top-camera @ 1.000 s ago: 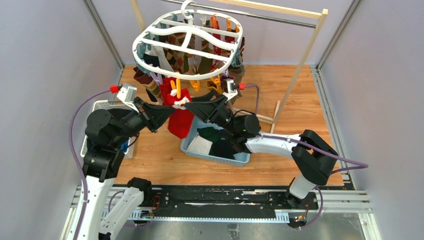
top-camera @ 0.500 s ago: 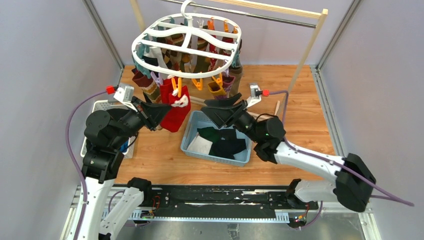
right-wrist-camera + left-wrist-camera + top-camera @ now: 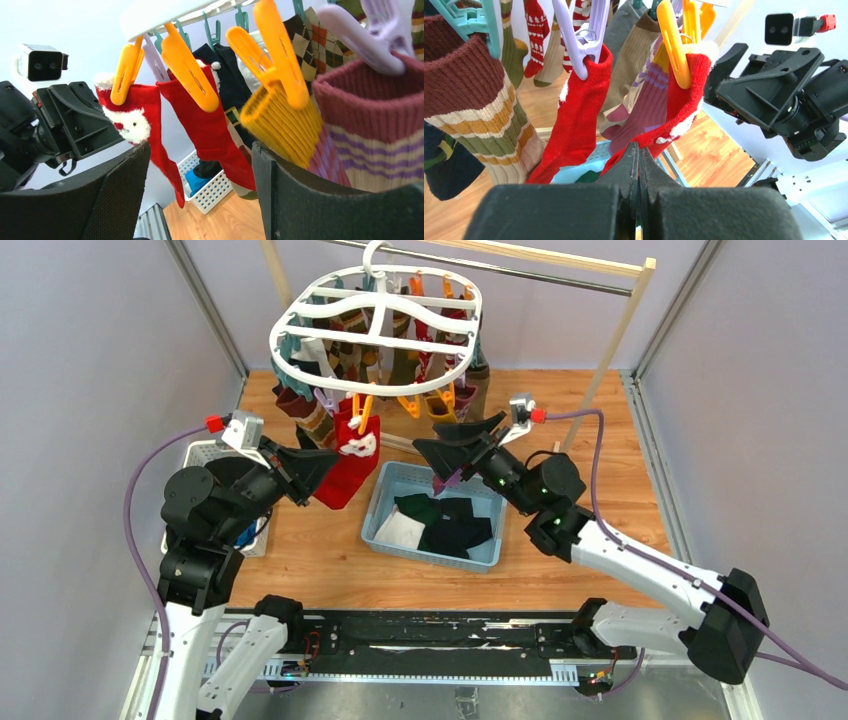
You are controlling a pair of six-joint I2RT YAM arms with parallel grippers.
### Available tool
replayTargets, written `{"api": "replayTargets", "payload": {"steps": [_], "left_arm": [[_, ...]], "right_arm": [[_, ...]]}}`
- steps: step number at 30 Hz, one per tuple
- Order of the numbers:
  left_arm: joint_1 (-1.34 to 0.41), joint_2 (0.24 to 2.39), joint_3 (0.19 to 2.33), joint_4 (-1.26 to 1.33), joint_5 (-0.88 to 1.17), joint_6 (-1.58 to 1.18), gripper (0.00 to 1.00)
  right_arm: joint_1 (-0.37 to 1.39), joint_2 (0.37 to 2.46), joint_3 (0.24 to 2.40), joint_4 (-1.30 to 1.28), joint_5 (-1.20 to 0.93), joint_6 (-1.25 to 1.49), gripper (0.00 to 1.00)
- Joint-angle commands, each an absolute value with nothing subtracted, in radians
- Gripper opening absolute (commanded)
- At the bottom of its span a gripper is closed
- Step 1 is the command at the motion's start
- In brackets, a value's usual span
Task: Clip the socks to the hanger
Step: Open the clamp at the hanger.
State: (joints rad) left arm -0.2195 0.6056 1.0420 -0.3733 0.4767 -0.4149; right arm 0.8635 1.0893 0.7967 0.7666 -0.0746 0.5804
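Note:
The white hanger (image 3: pixel 376 308) hangs from the rail with several socks pegged round it. A red sock with a white pattern (image 3: pixel 350 465) hangs from an orange peg (image 3: pixel 674 50) at the near edge. Its lower part (image 3: pixel 684 95) runs down to my left gripper (image 3: pixel 639 149), which is shut on the fabric at its tips. My right gripper (image 3: pixel 432 452) stands to the right of that sock, apart from it. It is open (image 3: pixel 200 150) with nothing between its fingers. The same red sock (image 3: pixel 137 120) shows in the right wrist view.
A blue basket (image 3: pixel 385 532) under the hanger holds a dark green sock (image 3: pixel 425 508), a black one (image 3: pixel 455 532) and a white one (image 3: pixel 400 530). A white basket (image 3: pixel 205 452) sits behind the left arm. The rail's wooden post (image 3: pixel 610 350) stands at the right.
My right gripper has drawn back to the right, away from the orange peg and the sock's top. The hanger has swung slightly. The left gripper stays shut at the sock.

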Motion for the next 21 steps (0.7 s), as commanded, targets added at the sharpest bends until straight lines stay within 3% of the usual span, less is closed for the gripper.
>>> {"api": "replayTargets", "payload": {"steps": [1, 14, 21], "left_arm": [[-0.225, 0.598, 1.074, -0.386, 0.473, -0.395, 0.0], [-0.225, 0.592, 1.092, -0.395, 0.483, -0.397, 0.0], [-0.225, 0.586, 1.092, -0.403, 0.48, -0.388, 0.0]], "right_arm": [[0.824, 1.141, 0.896, 0.731, -0.124, 0.519, 0.73], [0.75, 1.215, 0.968, 0.743, -0.19, 0.524, 0.77], [0.745, 1.259, 0.995, 0.839, -0.254, 0.571, 0.7]]}}
